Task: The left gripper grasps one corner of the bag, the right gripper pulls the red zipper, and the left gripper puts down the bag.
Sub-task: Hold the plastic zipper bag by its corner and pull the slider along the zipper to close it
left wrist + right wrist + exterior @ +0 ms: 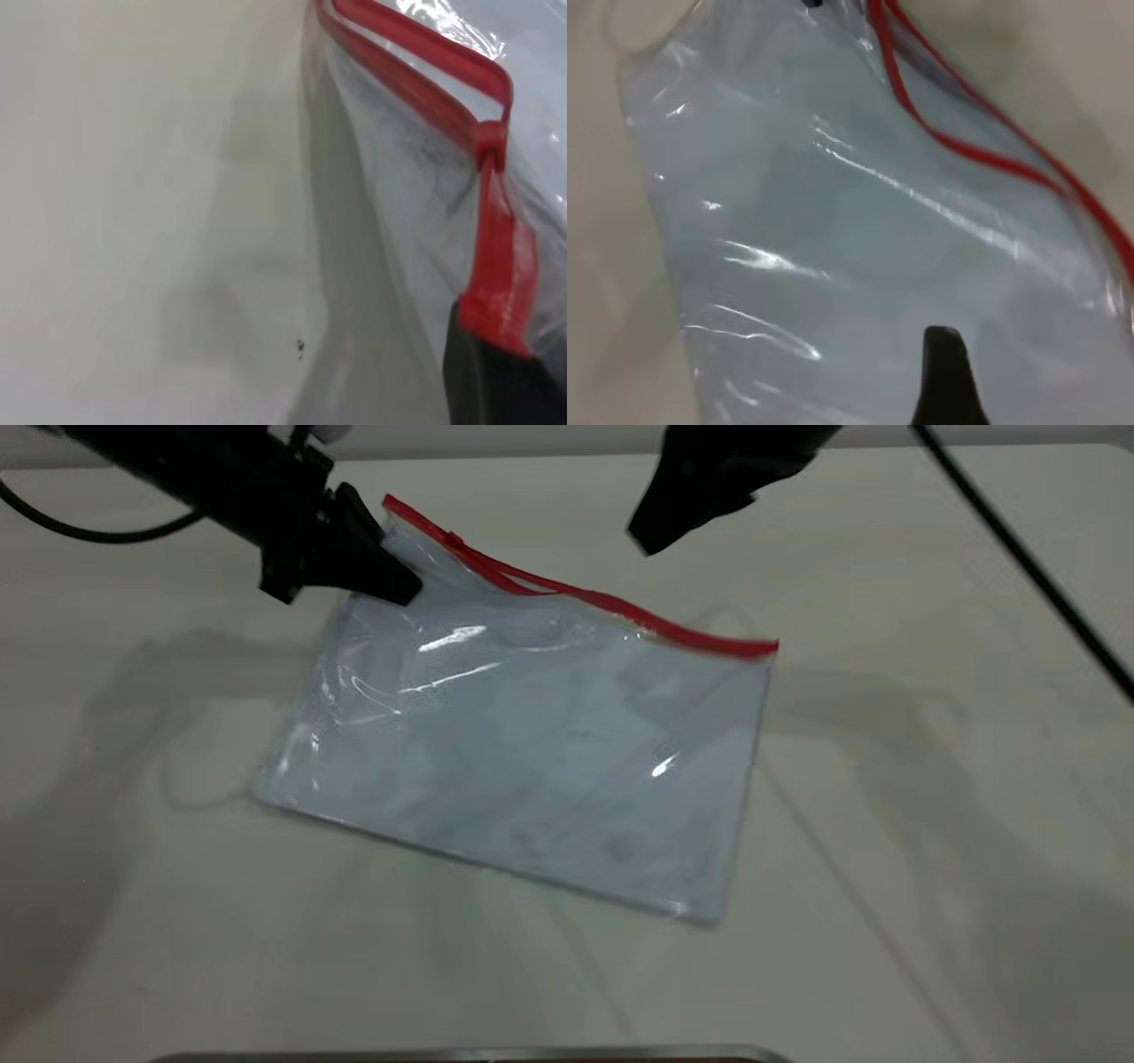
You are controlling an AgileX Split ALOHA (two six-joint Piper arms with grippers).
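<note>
The bag (532, 753) is a clear, pale bluish pouch lying slanted on the table, with its far left corner raised. The red zipper (620, 607) runs along its far edge. The small slider tab (454, 540) sits near the raised corner, and the two red strips part just beyond it. My left gripper (390, 576) is shut on that corner; in the left wrist view its black jaw (496, 381) pinches the end of the red strip (500, 266) below the slider (490, 146). My right gripper (651, 538) hovers open above the table behind the zipper, clear of the bag. One of its fingers (943, 372) shows over the bag (833, 266).
The pale table (930, 824) surrounds the bag on all sides. A black cable (1028, 558) crosses the far right. A grey metal edge (469, 1054) lies along the near side.
</note>
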